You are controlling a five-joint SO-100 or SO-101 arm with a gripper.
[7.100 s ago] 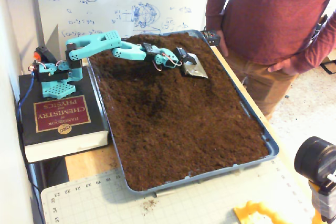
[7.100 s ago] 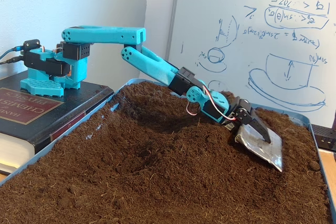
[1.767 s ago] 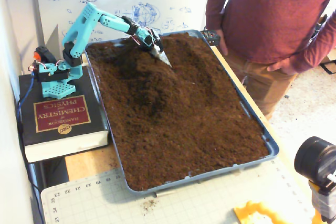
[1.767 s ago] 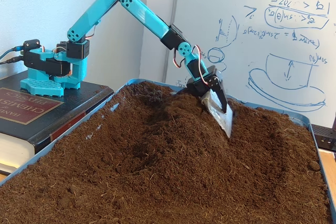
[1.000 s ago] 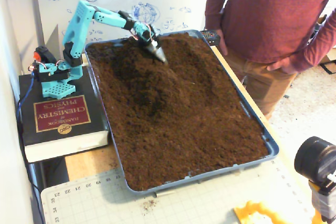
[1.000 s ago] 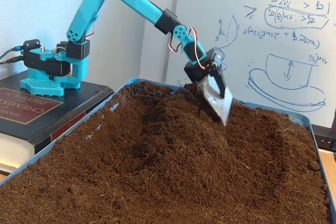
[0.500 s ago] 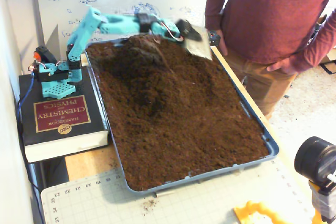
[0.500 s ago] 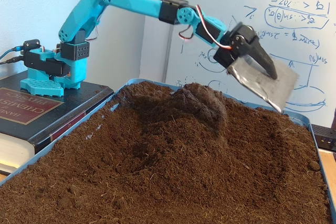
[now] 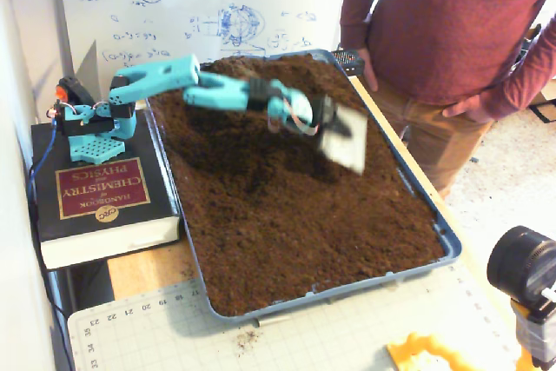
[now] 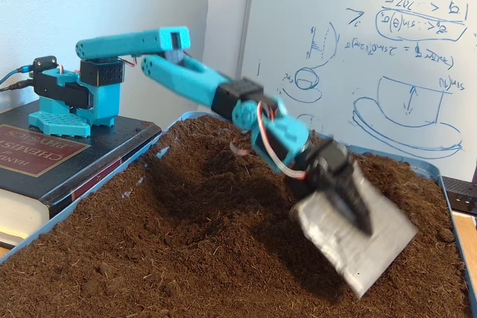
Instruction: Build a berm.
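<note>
Item 1. Book [image 9: 102, 200], dark cover with a maroon panel reading "Handbook of Chemistry and Physics"; lies flat at the left in both fixed views [image 10: 52, 158] and carries the arm's base.

Item 2. Arm [image 9: 165, 76], turquoise with black joints, base on the book, reaching rightward over the soil [image 10: 179, 72]; image blurred toward its far end.

Item 3. Tray [image 9: 447, 236], blue, shallow, rectangular, filled edge to edge with dark brown soil; stands on the surface just right of the book. Left side of the rim shows at the left in the low fixed view [image 10: 30, 240].

Item 4. Berm [image 9: 252, 71], loose crumbly soil heaped highest at the far end of the tray, below the whiteboard, sloping down toward the flatter near part. In the low fixed view a dug hollow shows under the arm's forearm.

Item 5. Pincer [image 9: 337, 128], black, fitted with a flat grey metal scoop [image 9: 347, 147]. Fingers clamped on the scoop's upper edge. In the low fixed view the pincer [image 10: 344, 202] holds the scoop [image 10: 365, 240] tilted, lower corner pointing down at the soil to the right of the berm; whether it touches the soil cannot be told.

Item 6. Whiteboard [image 10: 358, 57], blue marker sketches, upright behind the tray.

Item 7. Person [image 9: 452, 32], red long-sleeved top and tan trousers, standing at the tray's right side, head out of frame.

Item 8. Cutting mat [image 9: 347, 336], pale green, gridded, on the surface before the tray.
</note>
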